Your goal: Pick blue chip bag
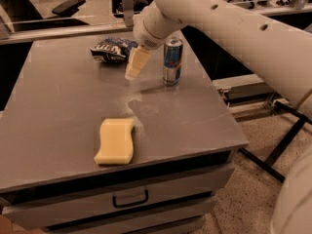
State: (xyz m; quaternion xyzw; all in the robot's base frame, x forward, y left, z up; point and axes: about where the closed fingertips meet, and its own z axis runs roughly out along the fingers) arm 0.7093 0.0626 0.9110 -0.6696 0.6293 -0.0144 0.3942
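1. Blue chip bag is lying crumpled near the far edge of the grey table, around 11 o'clock from the gripper.
2. Gripper hangs just beside the bag, pointing down; can't tell if it's clenched or released.
3. Drink can stands at its 3 o'clock, yellow sponge at 6.

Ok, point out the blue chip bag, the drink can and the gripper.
blue chip bag (110, 50): camera view, its crinkled middle.
drink can (172, 61): camera view, its side.
gripper (132, 72): camera view, tip, beside the bag.
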